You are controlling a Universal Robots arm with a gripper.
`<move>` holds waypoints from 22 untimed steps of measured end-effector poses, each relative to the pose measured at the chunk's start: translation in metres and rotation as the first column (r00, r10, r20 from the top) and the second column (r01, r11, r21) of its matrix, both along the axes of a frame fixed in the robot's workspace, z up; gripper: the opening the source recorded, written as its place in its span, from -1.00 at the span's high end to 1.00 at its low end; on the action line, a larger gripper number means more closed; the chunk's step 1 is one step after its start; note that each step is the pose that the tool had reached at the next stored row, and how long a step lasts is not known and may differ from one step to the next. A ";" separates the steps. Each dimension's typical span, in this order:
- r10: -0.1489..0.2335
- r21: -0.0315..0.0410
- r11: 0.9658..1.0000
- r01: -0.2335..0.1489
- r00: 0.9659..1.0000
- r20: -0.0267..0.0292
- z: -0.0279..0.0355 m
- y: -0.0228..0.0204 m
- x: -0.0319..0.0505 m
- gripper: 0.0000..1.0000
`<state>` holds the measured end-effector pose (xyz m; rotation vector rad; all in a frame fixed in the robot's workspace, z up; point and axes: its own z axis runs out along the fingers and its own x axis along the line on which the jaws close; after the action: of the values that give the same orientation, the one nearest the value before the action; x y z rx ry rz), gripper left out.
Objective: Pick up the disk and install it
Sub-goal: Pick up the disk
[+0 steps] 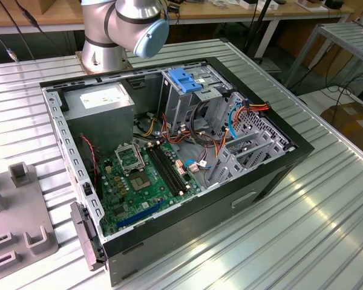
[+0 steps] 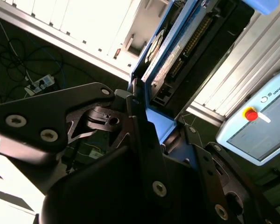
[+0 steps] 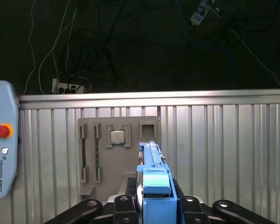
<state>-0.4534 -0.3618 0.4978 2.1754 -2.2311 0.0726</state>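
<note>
Gripper fingers pinch the disk edge-on by its blue carrier, held above the slatted table by the grey fixture plate; risk as I see it: narrow grip lets it twist or slip, then it jams entering the case.

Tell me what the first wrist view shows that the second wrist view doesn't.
First wrist view: a grey fixture plate with a square chip on it, and the disk edge-on. Second wrist view: a row of pins along the disk's side, and black linkage arms close up. Both: the gripper shut on the disk, the teach pendant, the ribbed table.
</note>
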 end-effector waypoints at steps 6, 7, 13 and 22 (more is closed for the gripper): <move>0.000 0.000 1.000 0.000 1.000 0.000 0.0000 0.0000 0.0054 0.25; 0.000 0.000 1.000 0.000 1.000 0.000 0.0000 0.0000 0.0074 0.25; 0.000 0.000 1.000 0.000 1.000 0.000 0.0000 0.0000 0.0099 0.25; 0.000 0.000 1.000 0.000 1.000 0.000 0.0000 0.0000 0.0135 0.25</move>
<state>-0.4399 -0.3618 0.4978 2.1754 -2.2311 0.0726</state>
